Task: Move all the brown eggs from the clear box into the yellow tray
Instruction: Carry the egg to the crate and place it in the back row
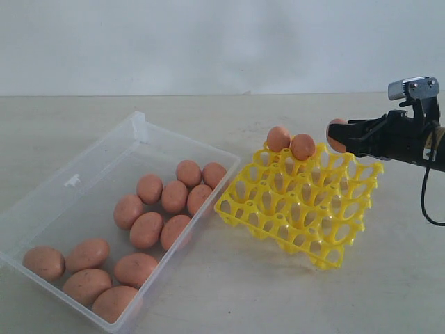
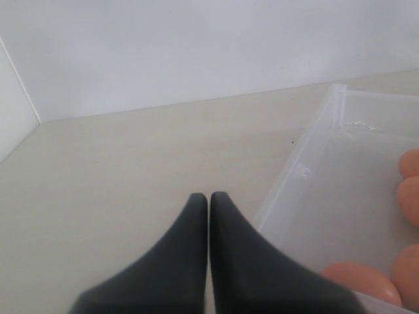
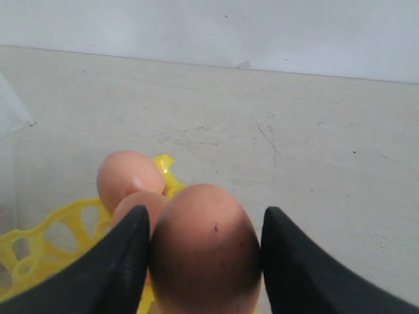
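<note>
The clear box (image 1: 76, 177) lies at the left with several brown eggs (image 1: 146, 229) in it. The yellow tray (image 1: 306, 209) sits tilted to its right, and two eggs (image 1: 290, 142) rest in its far row. My right gripper (image 1: 338, 135) hovers over the tray's far right corner, shut on a brown egg (image 3: 206, 245) that fills the gap between both fingers (image 3: 114, 261). The two tray eggs (image 3: 127, 176) show just beyond it. My left gripper (image 2: 209, 196) is shut and empty, high over the table beside the box wall (image 2: 298, 173); it is out of the exterior view.
Bare beige table surrounds the box and tray, with a white wall behind. A black cable (image 1: 425, 202) hangs from the right arm at the frame's right edge. A wall corner (image 2: 19, 85) stands to one side of the left gripper.
</note>
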Controlling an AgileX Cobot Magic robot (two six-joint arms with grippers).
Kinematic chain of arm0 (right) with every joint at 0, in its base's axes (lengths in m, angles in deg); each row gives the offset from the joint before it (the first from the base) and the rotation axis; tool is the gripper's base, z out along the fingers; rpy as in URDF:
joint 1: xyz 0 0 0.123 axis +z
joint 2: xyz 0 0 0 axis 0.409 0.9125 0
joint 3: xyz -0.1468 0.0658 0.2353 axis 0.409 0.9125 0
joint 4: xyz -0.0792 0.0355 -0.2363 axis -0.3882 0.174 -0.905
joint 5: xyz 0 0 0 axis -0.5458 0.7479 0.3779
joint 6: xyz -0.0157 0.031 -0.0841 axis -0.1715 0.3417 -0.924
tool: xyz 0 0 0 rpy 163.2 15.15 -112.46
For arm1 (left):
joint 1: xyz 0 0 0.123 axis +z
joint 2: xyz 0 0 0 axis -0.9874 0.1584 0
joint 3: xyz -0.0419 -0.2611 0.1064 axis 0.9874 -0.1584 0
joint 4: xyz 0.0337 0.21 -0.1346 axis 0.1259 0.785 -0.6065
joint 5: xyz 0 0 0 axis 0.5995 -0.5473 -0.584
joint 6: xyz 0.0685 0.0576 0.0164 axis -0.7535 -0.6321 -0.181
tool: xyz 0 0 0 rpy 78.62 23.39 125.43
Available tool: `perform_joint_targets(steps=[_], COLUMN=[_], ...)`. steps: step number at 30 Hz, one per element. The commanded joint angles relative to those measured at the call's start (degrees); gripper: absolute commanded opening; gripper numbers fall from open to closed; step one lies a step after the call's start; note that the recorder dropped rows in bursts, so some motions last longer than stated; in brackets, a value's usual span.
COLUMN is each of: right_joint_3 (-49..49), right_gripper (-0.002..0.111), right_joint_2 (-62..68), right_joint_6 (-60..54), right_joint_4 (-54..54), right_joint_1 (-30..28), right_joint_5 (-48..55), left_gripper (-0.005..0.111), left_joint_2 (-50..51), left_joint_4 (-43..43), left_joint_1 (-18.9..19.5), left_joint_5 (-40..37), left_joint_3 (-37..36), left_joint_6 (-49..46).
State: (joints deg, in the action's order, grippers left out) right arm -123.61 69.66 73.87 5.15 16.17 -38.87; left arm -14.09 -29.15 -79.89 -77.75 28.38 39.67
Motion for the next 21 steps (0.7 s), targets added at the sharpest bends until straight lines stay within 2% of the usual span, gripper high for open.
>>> perform_joint_targets(steps=[1, 7, 13, 21], right_joint_3=[-0.1, -0.7, -1.0, -1.0], right_gripper=[0.035, 0.035, 0.035, 0.035], right_joint_2=[-0.2, -0.2, -0.2, -0.2], right_joint_6=[-0.6, -0.8, -3.5, -3.5], right_joint_4=[0.1, -0.1, 0.3, 1.6], right_joint_1=[0.0, 0.7, 4.3, 4.5], right_joint_5=[-0.8, 0.3, 5.3, 6.9], left_gripper=[0.001, 0.001, 0.001, 0.001], left_joint_2=[0.0, 0.0, 0.0, 0.0], left_joint_4=[-0.1, -0.1, -0.1, -0.1], left_joint_1=[-0.2, -0.2, -0.2, -0.2], left_joint_5=[0.2, 0.2, 0.2, 0.2], left_joint_3=[-0.2, -0.2, -0.2, -0.2], left_joint_6=[0.4, 0.4, 0.4, 0.4])
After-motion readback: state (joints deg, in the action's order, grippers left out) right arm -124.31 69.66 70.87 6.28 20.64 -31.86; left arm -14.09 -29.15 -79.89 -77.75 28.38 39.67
